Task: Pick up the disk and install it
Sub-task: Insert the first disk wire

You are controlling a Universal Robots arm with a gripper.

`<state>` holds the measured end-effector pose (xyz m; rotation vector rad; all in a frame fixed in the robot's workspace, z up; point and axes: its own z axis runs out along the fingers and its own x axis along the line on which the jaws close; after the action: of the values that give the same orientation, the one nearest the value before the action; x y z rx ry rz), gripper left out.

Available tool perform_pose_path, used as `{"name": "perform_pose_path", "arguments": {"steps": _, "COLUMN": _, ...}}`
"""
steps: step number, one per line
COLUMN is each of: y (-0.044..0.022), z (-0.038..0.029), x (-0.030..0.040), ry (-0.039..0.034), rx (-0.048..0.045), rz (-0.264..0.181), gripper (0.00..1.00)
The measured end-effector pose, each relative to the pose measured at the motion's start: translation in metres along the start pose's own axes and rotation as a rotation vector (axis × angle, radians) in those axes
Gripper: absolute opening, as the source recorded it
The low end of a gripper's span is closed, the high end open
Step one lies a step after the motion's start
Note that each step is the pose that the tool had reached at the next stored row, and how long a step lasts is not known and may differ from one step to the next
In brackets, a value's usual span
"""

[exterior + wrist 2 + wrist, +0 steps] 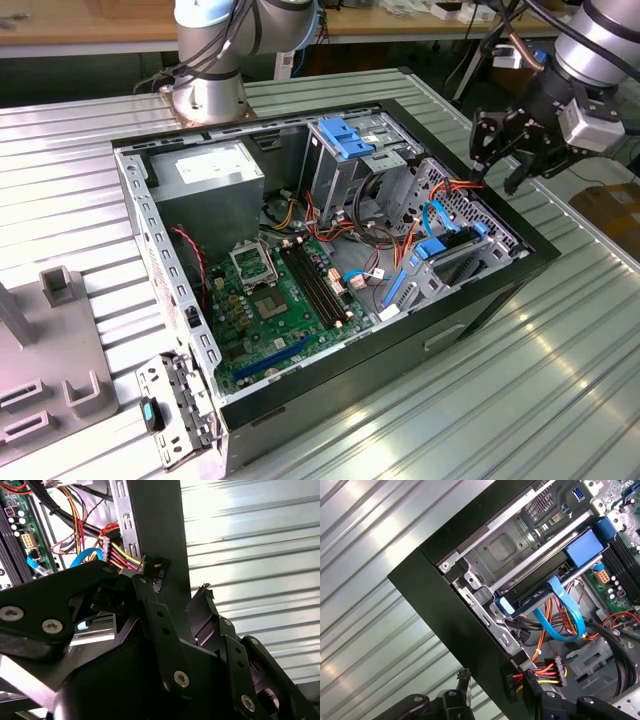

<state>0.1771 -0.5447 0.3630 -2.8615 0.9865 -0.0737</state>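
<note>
Over case rim (pixel 520 262), empty pincer (pixel 497 165), disk (pixel 455 258) among cables (pixel 400 235)

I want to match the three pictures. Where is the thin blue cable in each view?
Exterior view: the thin blue cable loops inside the case, toward the exterior view's right.
Second wrist view: it curves beside the red and yellow wires.
First wrist view: it loops near the same wires.
Shared landmark: the black case wall.

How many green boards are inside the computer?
1. The green board lies flat in the bottom of the open computer case, next to the silver power box. Smaller ones could be hidden under the drive cages.
</note>
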Motion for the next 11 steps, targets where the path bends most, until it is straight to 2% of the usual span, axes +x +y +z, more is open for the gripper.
{"name": "perform_pose_path", "arguments": {"steps": 2, "y": 0.0006, "z": 0.0005, "x": -0.0008, "ry": 0.002, "rx": 0.0035, "rz": -0.026, "gripper": 0.54}}
{"name": "perform_pose_path", "arguments": {"steps": 5, "y": 0.0008, "z": 0.0006, "x": -0.001, "ry": 0.0021, "rx": 0.0023, "rz": -0.035, "gripper": 0.52}}
{"name": "perform_pose_path", "arguments": {"steps": 8, "y": 0.0008, "z": 0.0006, "x": -0.001, "ry": 0.0024, "rx": 0.0014, "rz": -0.038, "gripper": 0.33}}
{"name": "perform_pose_path", "arguments": {"steps": 9, "y": 0.0008, "z": 0.0006, "x": -0.001, "ry": 0.0023, "rx": 0.0014, "rz": -0.039, "gripper": 0.33}}
{"name": "perform_pose_path", "arguments": {"steps": 11, "y": 0.0007, "z": 0.0, "x": -0.0011, "ry": -0.0012, "rx": 0.0017, "rz": -0.068, "gripper": 0.33}}
